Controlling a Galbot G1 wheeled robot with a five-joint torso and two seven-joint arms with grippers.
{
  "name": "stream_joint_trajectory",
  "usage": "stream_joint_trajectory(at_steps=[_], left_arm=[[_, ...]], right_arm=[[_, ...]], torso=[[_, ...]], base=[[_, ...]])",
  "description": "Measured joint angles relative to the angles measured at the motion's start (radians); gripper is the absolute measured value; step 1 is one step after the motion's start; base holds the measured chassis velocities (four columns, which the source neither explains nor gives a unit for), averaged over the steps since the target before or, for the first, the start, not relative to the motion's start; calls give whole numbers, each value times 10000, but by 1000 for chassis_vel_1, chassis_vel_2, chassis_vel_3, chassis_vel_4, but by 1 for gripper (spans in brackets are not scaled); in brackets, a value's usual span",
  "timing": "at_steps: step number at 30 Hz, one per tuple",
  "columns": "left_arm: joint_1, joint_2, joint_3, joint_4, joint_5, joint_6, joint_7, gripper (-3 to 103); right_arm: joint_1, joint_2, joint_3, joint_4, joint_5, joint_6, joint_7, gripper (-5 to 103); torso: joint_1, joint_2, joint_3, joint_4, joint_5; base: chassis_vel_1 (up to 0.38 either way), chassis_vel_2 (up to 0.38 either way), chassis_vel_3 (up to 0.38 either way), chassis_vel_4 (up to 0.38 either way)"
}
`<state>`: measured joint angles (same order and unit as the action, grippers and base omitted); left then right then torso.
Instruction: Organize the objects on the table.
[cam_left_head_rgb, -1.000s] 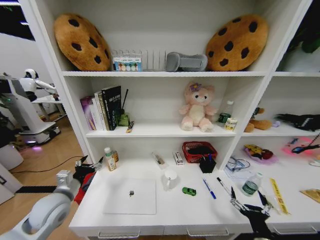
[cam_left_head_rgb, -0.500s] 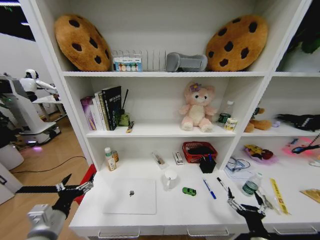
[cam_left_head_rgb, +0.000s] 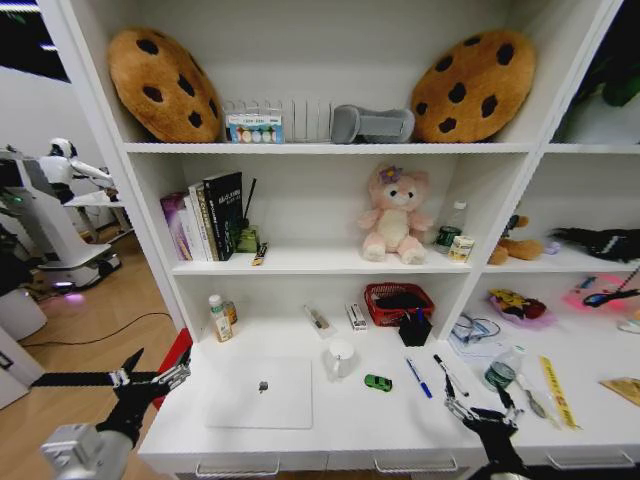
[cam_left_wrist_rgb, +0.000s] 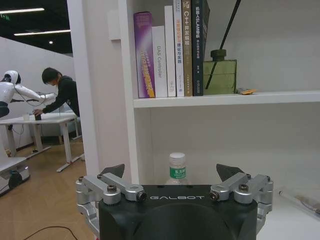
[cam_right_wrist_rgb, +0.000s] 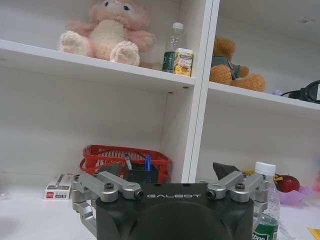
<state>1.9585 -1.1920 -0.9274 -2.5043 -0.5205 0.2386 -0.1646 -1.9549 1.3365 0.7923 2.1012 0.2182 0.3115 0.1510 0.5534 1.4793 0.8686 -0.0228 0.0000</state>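
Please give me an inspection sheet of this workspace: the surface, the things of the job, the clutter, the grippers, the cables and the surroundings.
Surface: long white desk top, joined to tall white shelving.
Job's things: closed silver laptop; tiny green toy car; blue pen and black pen lying flat; small clear bottle with green label, upright.
Clutter: white mug; red mesh basket; small bottles at the back left.
Grippers: left gripper open, off the desk's left edge; right gripper open, over the front edge near the clear bottle. Both hold nothing.
Cables: dark cable on the wooden floor.
Surroundings: pink plush bear, books, two cookie cushions on the shelves.
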Motion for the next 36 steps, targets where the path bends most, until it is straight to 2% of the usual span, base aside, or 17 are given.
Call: stream_joint_trajectory(at_steps=[3,6,7,9,10,11,12,13,14,15,16,17,20,22,27,30,36], left_arm=[[-6,1,4,4,1,-1,1,100],[-17,11,11,16,2,-2,2,100],[-17,11,11,16,2,-2,2,100],[-22,21,15,22,1,-4,2,100],[-22,21,15,22,1,-4,2,100],[-27,24,19,23,0,-5,4,100],[-26,28,19,28,-1,-7,2,100],[-30,28,20,27,-1,-12,3,100],[-30,28,20,27,-1,-12,3,100],[-30,30,23,29,-4,-11,3,100],[-31,34,23,32,-6,-12,2,100],[-32,35,26,30,-7,-11,4,100],[-33,35,26,31,-9,-12,4,100],[-35,40,28,35,-10,-11,3,100],[-36,42,31,37,-12,-12,2,100],[-36,44,33,40,-16,-12,4,100],[-37,46,33,41,-18,-12,3,100]], right_arm=[[-7,-18,79,5,251,-44,-319,100],[360,-456,949,-291,2086,-385,-2152,100],[360,-456,949,-291,2086,-385,-2152,100],[769,-1275,1515,-1295,3349,47,-4529,100],[769,-1275,1515,-1295,3349,47,-4529,100],[1024,-1761,1864,-1926,3564,335,-5723,100],[1287,-2502,2304,-2749,3763,525,-7363,100],[1427,-2923,2468,-3178,3933,566,-8201,100],[1427,-2923,2468,-3178,3933,566,-8201,100],[1634,-3542,2576,-3862,4238,566,-9454,100],[1889,-4006,2440,-4496,4333,645,-10224,100],[2124,-4367,2134,-4897,4335,705,-10650,100],[2256,-4589,1882,-5039,4324,701,-10791,100],[2714,-5044,1278,-5217,4171,453,-10809,100],[3521,-5622,463,-5370,3663,-11,-10758,100],[4538,-6140,-815,-5923,3517,-161,-10876,100],[5362,-6550,-2068,-6261,3393,-254,-11376,100]], torso=[[0,0,0,-1,2],[0,-1,0,-1,1],[0,-1,0,-1,1],[0,-1,1,-4,7],[0,-1,1,-4,7],[0,-3,-1,0,8],[0,-2,2,-1,6],[1,-3,1,1,3],[1,-3,1,1,3],[1,-3,1,2,-4],[0,-3,2,-1,2],[0,-3,1,-2,7],[1,-4,2,0,7],[0,-3,1,-2,1],[1,-3,1,1,-2],[1,-3,1,2,1],[1,-2,1,0,-3]], base=[[0,0,0,0],[0,0,0,0],[0,0,0,0],[0,0,0,0],[0,0,0,0],[0,0,0,0],[0,0,0,0],[0,0,0,0],[0,0,0,0],[0,0,0,0],[0,0,0,0],[0,0,0,0],[0,0,0,0],[0,0,0,0],[0,0,0,0],[0,0,0,0],[0,0,0,0]])
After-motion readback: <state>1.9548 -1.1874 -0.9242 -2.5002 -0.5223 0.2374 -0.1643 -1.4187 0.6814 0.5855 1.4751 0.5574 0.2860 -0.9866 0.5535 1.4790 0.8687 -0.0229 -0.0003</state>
